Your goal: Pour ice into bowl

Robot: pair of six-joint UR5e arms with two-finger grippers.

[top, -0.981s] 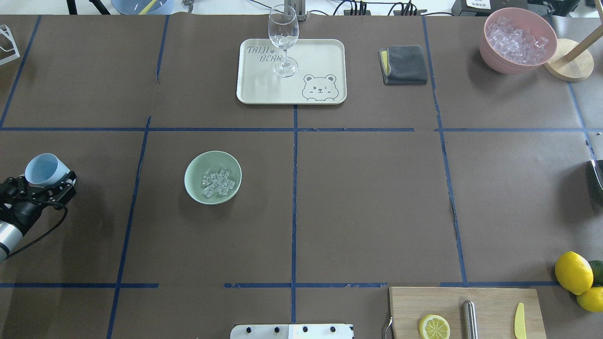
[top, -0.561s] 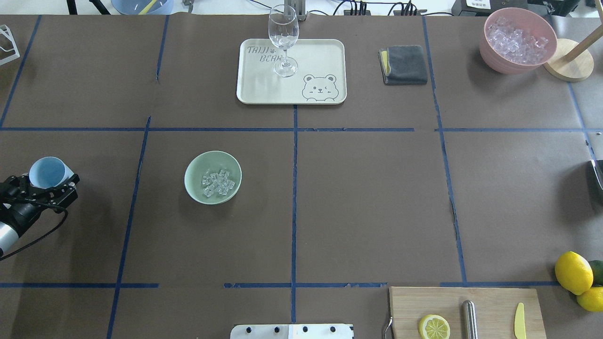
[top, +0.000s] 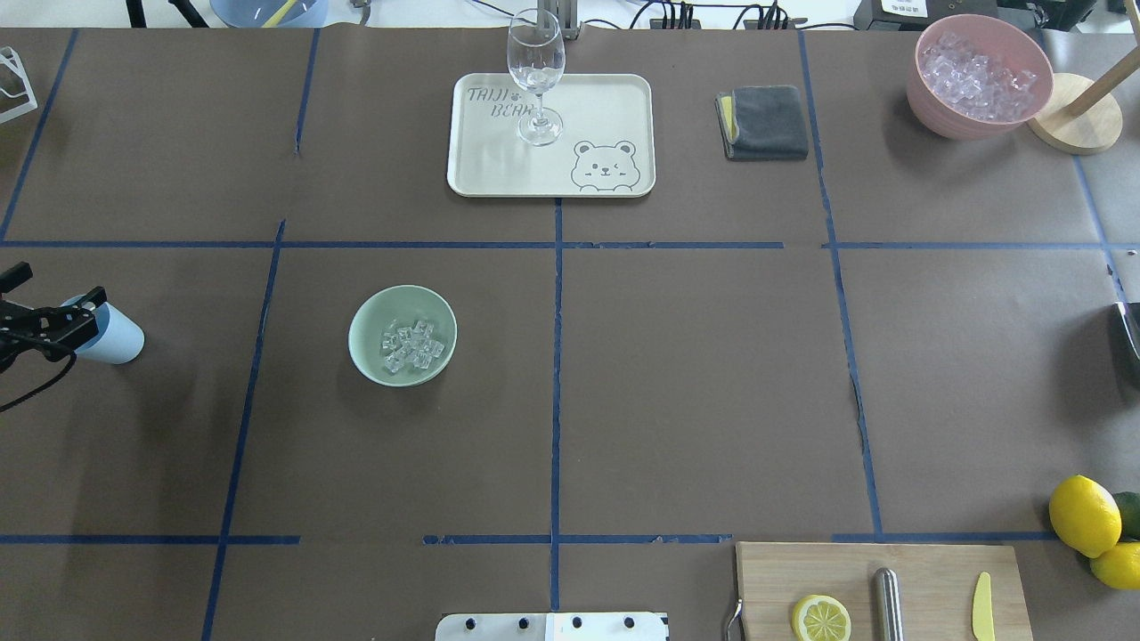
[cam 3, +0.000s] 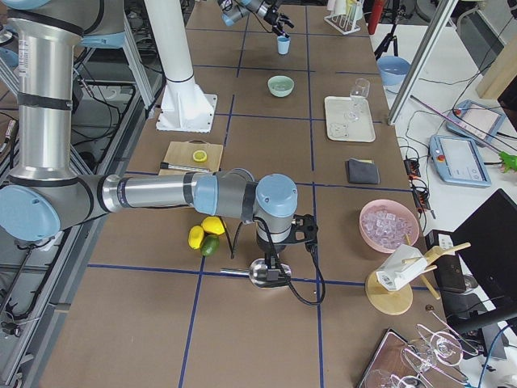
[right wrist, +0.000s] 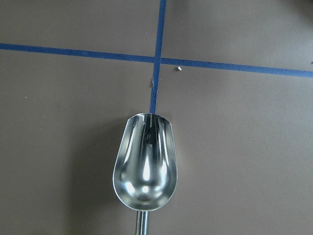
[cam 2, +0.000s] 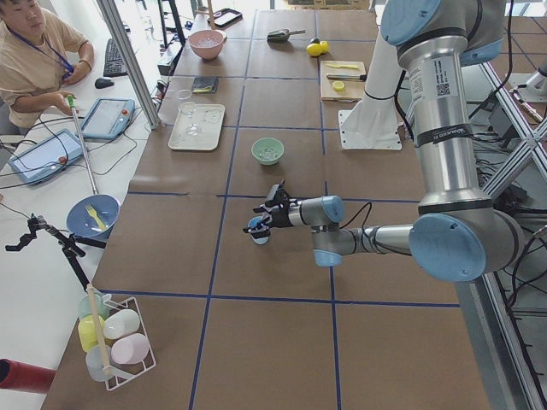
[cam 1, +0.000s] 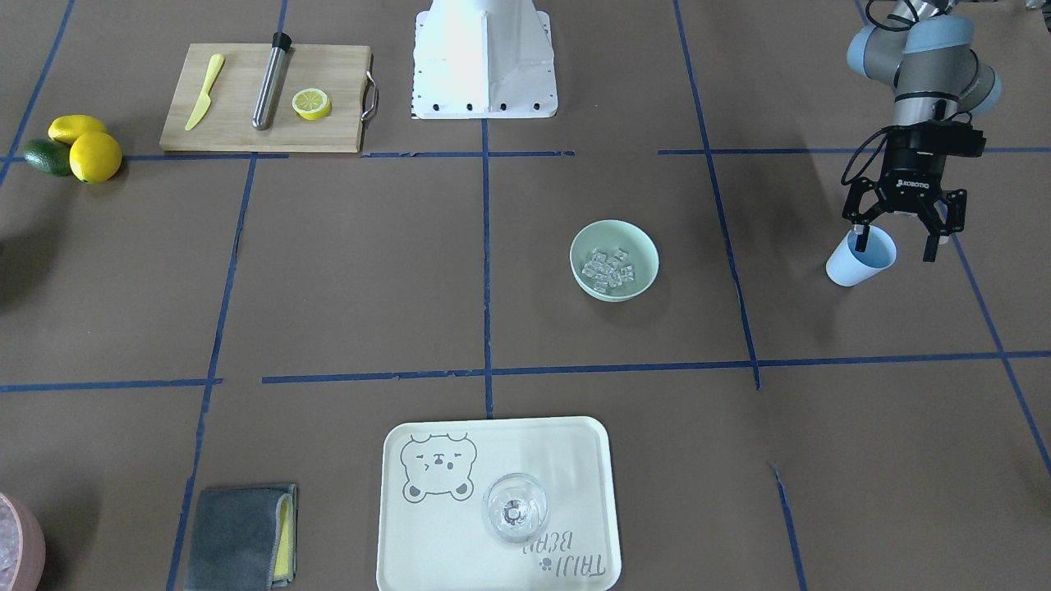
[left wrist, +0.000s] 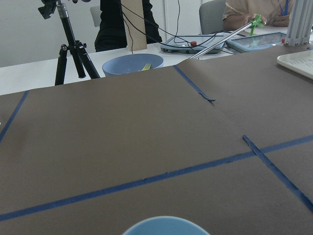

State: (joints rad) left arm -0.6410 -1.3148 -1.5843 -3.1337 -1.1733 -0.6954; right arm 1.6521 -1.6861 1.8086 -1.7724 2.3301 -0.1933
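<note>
The mint-green bowl (top: 363, 343) sits left of the table's middle with a handful of clear ice cubes (top: 411, 344) in it; both show in the front view too, bowl (cam 1: 585, 246), ice (cam 1: 608, 267). The light blue cup (top: 116, 338) stands on the table's left side, seen on the right in the front view (cam 1: 858, 261). My left gripper (cam 1: 895, 246) is open, with its fingers spread on either side of the cup's rim. The cup's rim shows at the bottom of the left wrist view (left wrist: 166, 226). My right gripper (cam 3: 271, 260) hangs over a metal scoop (right wrist: 144, 166); the gripper is open.
A cream tray (top: 614, 98) with a wine glass (top: 535, 67) stands at the back centre, a folded grey cloth (top: 766, 123) to its right, a pink bowl of ice (top: 926, 98) at the back right. A cutting board (top: 926, 570) with a lemon half and lemons (top: 1082, 515) are at the front right.
My left gripper has moved up and opened. The blue cup, held tilted before, now stands on the table.
</note>
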